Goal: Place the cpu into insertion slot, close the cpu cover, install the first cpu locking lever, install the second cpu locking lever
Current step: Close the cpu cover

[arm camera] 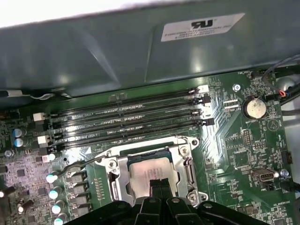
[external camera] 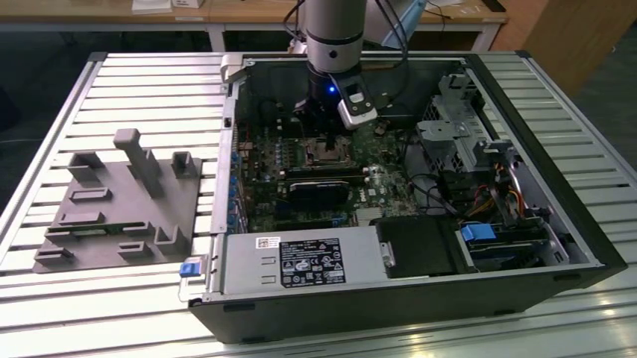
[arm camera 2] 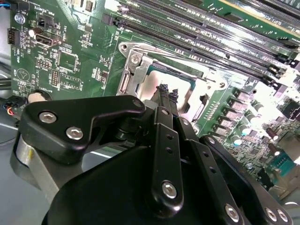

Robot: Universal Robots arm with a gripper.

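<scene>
The cpu (arm camera: 149, 169) lies flat in the insertion slot (external camera: 321, 154) on the green board, its dull metal top showing through the window of the cpu cover (arm camera: 118, 178). The silver cover frame (arm camera 2: 133, 70) lies down around the chip (arm camera 2: 152, 79). My gripper (arm camera: 158, 183) hangs right over the socket with its two black fingers pressed together and nothing between them; the tips (arm camera 2: 166, 89) are at or just above the chip. In the exterior view the gripper (external camera: 321, 138) reaches down into the open case. A thin wire lever (arm camera: 79, 164) sticks out from one side of the socket.
Long black memory slots (arm camera: 126, 117) run beside the socket, with the case wall (arm camera: 117, 47) beyond them. A coin battery (arm camera: 253, 108) sits on the board. The case holds a power supply (external camera: 298, 261) and a drive cage (external camera: 448, 134). A grey fixture (external camera: 119, 201) stands on the slatted table.
</scene>
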